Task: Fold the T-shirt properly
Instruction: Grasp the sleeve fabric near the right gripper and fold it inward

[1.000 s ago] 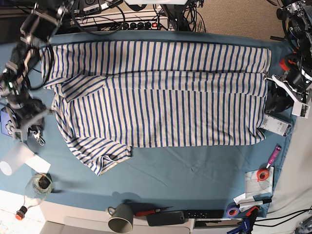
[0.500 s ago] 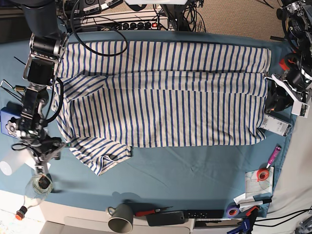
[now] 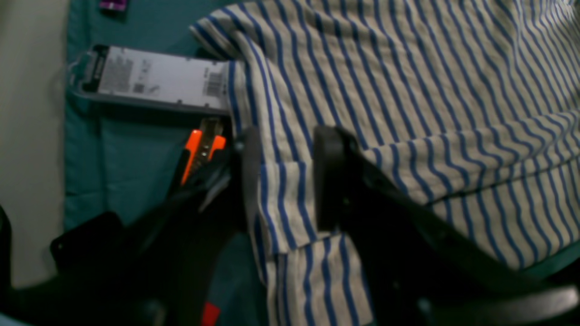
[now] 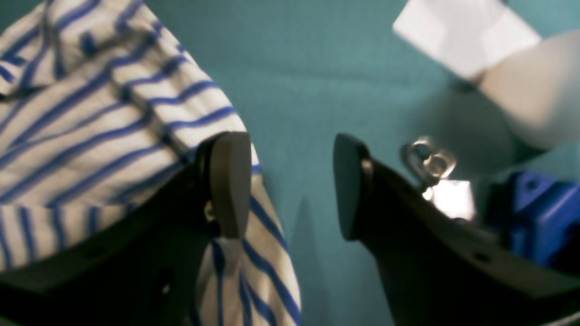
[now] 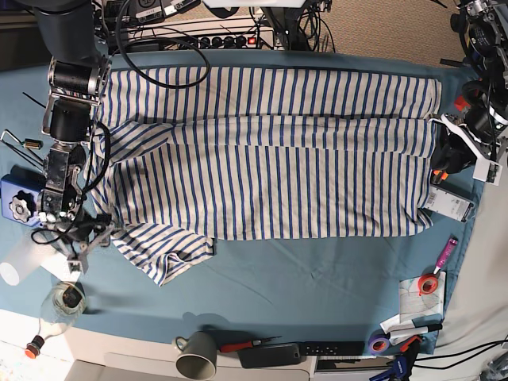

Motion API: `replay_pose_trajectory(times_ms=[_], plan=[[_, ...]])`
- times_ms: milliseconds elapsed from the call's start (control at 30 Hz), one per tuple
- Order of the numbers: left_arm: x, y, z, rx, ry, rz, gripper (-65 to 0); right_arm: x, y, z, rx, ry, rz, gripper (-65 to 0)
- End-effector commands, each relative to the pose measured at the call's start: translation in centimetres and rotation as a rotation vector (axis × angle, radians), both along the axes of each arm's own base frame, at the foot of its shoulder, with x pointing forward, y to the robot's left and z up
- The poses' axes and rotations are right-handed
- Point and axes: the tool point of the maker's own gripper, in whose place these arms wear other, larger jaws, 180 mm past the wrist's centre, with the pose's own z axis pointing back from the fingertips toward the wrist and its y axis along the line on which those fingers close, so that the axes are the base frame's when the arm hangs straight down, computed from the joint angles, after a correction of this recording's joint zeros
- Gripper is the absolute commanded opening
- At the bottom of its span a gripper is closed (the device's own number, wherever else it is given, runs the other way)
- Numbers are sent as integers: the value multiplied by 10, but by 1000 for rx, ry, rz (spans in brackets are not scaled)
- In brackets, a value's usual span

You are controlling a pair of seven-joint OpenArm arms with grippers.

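The left fingers (image 3: 285,176) are part open and empty above the T-shirt (image 5: 270,151), which lies spread across the teal desk (image 5: 317,278). The right fingers (image 4: 290,185) stand released, one pad over a sleeve edge, bare desk between them. That arm reaches down alongside the sleeve end.

Robotics lab bench: power strip (image 5: 226,40), cable tangle (image 5: 159,24), tape rolls (image 5: 379,343).

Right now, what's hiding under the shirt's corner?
A grey packet pokes out from under the shirt. One end is covered, so I can't see how far it goes.
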Motion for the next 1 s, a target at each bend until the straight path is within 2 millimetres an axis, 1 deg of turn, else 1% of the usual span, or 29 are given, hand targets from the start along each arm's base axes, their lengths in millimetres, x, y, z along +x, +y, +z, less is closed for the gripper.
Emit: replay_pose_trajectory(times_ms=[0,67,133,267,300,400,433,467,567,667,767,867,967], plan=[[5,1,13,4,-46,-11,-441,12,-7,17,-5,-54,-8,-358],[5,1,13,4,-47,-11,-441,8,-9,4,12,-24,-15,-358],[5,1,13,4,-47,-11,-441,4,-5,-6,26,1,-5,-359],[5,1,13,4,-47,-10,-441,5,8,-11,48,13,35,-368],[5,1,13,4,-47,-10,-441,5,10,-11,50,13,37,-403],[5,1,13,4,-47,-10,-441,3,12,-14,58,42,34,-578],[5,1,13,4,-47,-10,-441,1,13,-16,62,54,32,-626],[5,1,13,4,-47,-10,-441,0,12,-17,63,67,28,-650],[5,1,13,4,-47,-10,-441,-6,11,-18,55,109,23,-650],[5,1,13,4,-47,-10,-441,-5,11,-8,38,117,27,-650],[5,1,13,4,-47,-10,-441,-2,14,11,19,102,36,-650],[5,1,14,3,-47,-7,-441,-1,26,31,51,101,53,-650],[5,1,14,3,-48,-7,-441,-5,36,46,75,114,74,-650]])
